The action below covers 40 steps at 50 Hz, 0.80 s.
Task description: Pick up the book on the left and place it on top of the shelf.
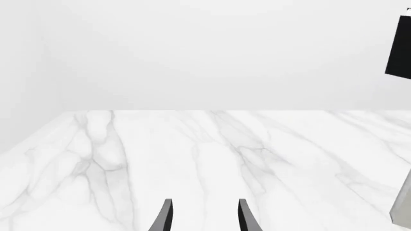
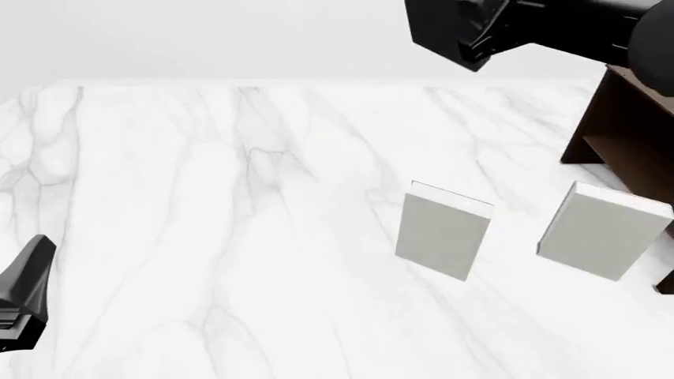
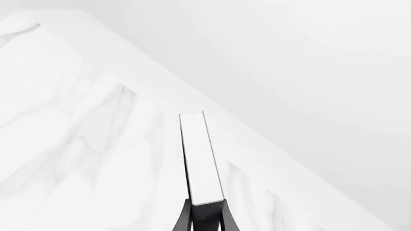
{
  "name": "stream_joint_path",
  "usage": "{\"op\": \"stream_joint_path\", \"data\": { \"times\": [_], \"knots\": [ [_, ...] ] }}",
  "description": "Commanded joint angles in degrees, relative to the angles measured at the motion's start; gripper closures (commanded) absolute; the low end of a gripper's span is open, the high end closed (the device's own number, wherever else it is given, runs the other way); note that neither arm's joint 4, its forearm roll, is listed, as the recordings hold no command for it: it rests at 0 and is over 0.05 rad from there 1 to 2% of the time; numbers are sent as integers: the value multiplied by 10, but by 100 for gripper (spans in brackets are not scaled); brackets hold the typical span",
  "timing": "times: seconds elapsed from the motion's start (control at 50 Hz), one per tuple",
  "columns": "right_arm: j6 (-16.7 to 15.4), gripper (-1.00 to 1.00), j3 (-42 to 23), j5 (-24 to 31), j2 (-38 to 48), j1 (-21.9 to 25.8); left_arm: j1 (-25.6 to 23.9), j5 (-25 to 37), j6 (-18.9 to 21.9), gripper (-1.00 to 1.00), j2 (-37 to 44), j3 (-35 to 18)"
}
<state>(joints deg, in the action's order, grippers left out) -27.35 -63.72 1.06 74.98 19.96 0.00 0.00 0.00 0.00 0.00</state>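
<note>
you are working over a white marble table point(image 2: 211, 237) with soft grey veins running away from you; it fills nearly the whole front view and meets a plain white wall along a straight far edge, and the left wrist view shows a second white wall closing a corner at the table's far left. your right gripper point(image 3: 204, 215) is up high at the far right, above the table, its fingers pinching the book point(image 3: 200, 159) by one end; in the right wrist view you see the white page edge running out from between them, thin dark cover lines on both sides, and in the front view the black cover point(image 2: 453, 31) shows at the top, left of the arm. the dark brown shelf point(image 2: 621, 126) stands at the right edge of the table, below that arm. two light grey books stand upright on the marble, one point(image 2: 443, 229) near the middle right and the other point(image 2: 600, 230) just in front of the shelf, apart from each other. your left gripper point(image 1: 203, 216) hangs low at the near left with its fingers spread and nothing between them.
</note>
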Motion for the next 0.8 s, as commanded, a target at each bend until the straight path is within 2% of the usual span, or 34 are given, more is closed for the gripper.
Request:
{"op": "stream_joint_path", "data": {
  "times": [0.02,0.28,0.8],
  "knots": [
    [-18,100,-11,30,-31,-27,0,0,0,-100,0,0],
    [-59,100,-33,67,-41,-68,0,0,0,-100,0,0],
    [-108,100,25,88,-122,-145,0,0,0,-100,0,0]
  ]
}}
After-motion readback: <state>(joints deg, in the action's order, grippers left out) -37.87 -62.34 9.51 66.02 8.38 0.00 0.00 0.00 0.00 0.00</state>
